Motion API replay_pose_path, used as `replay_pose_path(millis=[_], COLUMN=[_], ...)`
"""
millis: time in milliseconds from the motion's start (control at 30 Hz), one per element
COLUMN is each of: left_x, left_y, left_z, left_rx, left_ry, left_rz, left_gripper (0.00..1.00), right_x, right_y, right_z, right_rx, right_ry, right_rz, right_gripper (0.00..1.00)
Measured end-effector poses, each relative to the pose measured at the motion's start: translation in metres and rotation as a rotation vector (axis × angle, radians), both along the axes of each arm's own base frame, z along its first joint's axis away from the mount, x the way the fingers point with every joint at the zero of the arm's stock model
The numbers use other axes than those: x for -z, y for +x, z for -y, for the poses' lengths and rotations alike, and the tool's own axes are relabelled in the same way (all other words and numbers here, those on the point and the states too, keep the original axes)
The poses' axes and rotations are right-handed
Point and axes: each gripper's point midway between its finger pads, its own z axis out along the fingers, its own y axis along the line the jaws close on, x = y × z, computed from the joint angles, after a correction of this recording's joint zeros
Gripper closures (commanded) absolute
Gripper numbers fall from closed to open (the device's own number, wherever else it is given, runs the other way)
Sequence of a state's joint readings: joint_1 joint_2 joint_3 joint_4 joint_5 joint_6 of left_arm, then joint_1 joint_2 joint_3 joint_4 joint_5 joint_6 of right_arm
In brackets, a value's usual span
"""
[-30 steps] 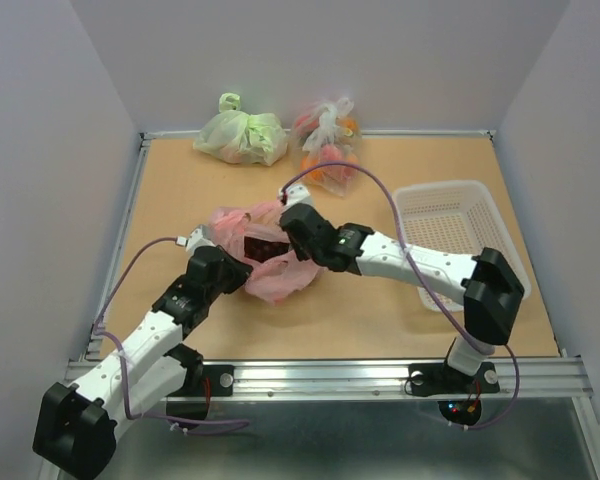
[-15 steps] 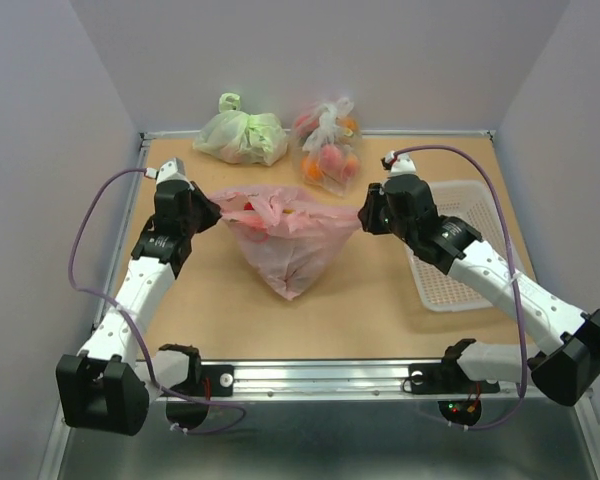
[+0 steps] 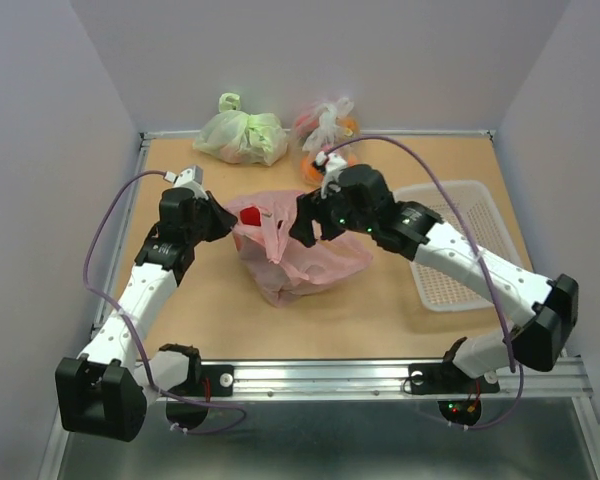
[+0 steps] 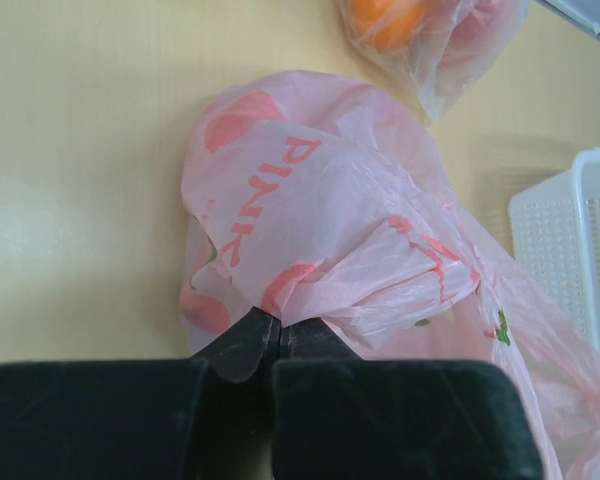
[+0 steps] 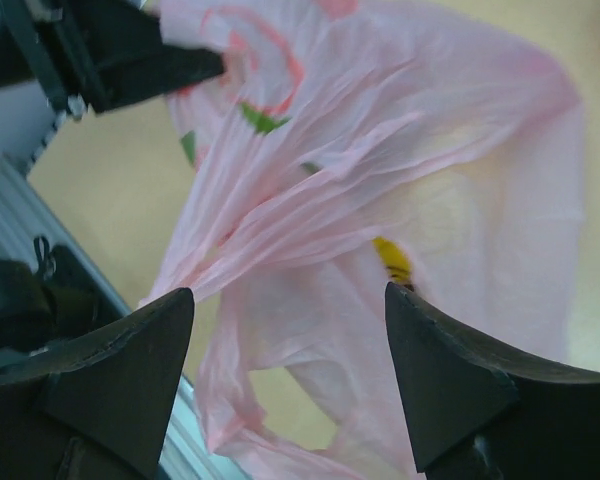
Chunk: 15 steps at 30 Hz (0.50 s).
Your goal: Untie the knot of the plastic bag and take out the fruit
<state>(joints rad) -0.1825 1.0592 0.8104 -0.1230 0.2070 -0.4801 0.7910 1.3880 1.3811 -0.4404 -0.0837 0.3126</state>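
Note:
The pink plastic bag (image 3: 305, 258) slumps on the table's middle. My left gripper (image 3: 223, 214) is shut on a pinch of its left rim, and in the left wrist view the jaws (image 4: 276, 326) meet on bunched pink film (image 4: 320, 215). My right gripper (image 3: 302, 224) hovers open over the bag's top, holding nothing. In the right wrist view its fingertips (image 5: 288, 300) stand wide apart, with a loose handle loop (image 5: 230, 380) hanging between them. A red fruit (image 3: 250, 215) shows at the bag's mouth, and a bit of yellow banana (image 5: 392, 258) shows through the film. The knot is out of view.
A pale green bag (image 3: 242, 136) and a clear bag of orange-red fruit (image 3: 328, 140) lie at the back edge. A white basket (image 3: 470, 200) stands to the right, behind my right forearm. The table's metal front rail (image 3: 320, 375) runs along the near edge.
The bag was stretched between both grippers half a second ago. My right gripper has let go, opened and swung left over the bag, which has sagged. The left gripper keeps its hold.

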Motion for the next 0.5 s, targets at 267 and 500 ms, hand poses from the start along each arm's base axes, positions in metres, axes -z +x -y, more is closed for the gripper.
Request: replay_pose_path(millis=[267,500], left_x=[0.004,0.014], left_y=[-0.012,-0.023], left_z=[0.002,0.008], left_rx=[-0.027,-0.01], left_ry=[-0.039,-0.044], left_rz=[-0.013,-0.055], left_gripper=[0.9,0.35], right_x=[0.112,0.179], right_y=[-0.094,-0.176], right_z=[-0.057,-0.053], right_rx=[-0.242,-0.397], right_ry=[-0.184,-0.311], right_rz=[-0.184,-0.327], right_gripper=[0.32,0.28])
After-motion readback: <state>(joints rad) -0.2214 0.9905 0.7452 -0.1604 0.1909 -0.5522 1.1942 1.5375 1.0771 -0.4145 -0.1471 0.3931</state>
